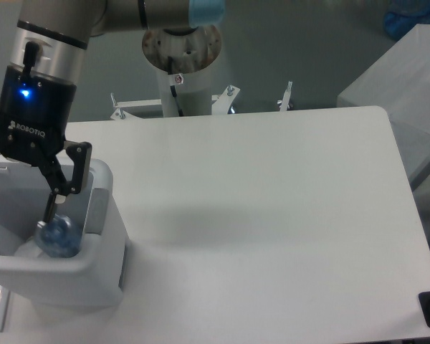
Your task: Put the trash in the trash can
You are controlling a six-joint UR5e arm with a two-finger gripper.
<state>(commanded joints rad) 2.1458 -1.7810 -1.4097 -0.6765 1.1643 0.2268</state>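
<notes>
The gripper [14, 204] is seen hanging over the trash can [104, 276] at the left edge of the table [272, 215], its black body lit by a small blue light and carried on a silver wrist. Its fingers are spread wide and nothing is held between them; only the right finger [52, 203] is shown in full, reaching down into the opening, while the left one is cut off by the frame edge. The crushed water bottle [56, 238] is found inside the bin, lying low against the near wall, just below the tip of that visible finger and free of it. A blue patch is made out on the bottle, though whether cap or label cannot be told through the blur. The bin is seen as a white rounded box with a grey flap [94, 211] along its right rim, standing at the near left corner of the tabletop. The crumpled wrapper cannot be picked out in this view. Behind the table the arm's round base column [180, 54] is seen, with a metal bracket [201, 104] at its foot, and a pale block [401, 79] is shown at the far right.
</notes>
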